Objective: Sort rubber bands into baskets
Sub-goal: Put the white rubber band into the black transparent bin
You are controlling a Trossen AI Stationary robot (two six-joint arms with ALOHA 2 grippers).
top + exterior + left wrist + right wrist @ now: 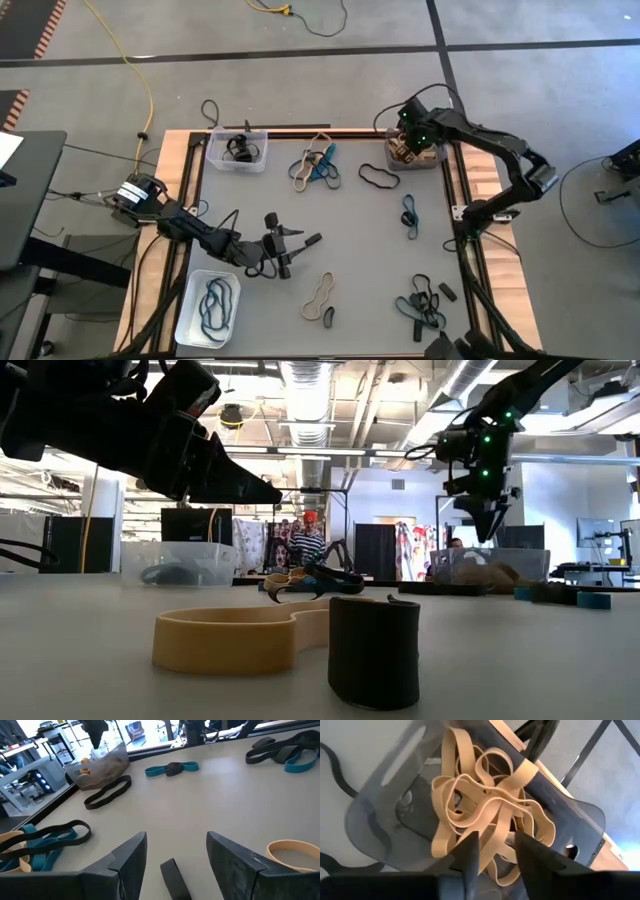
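High view: right gripper [408,138], fingers slightly parted and empty, hangs over the far-right dark grey plastic basket [440,158] of tan bands; left gripper [300,243], fingers spread, nearest the tan rubber band [318,296] just nearward

A big open lab or workshop hall: bare ducts [305,390] and strip lights hang from the ceiling, a person [309,540] stands among equipment racks at 12 o'clock beyond the table, and a yellow cable [130,65] trails over the taped concrete floor.

arms: dark, jointed | right arm [500,150]: green LEDs | cables: black
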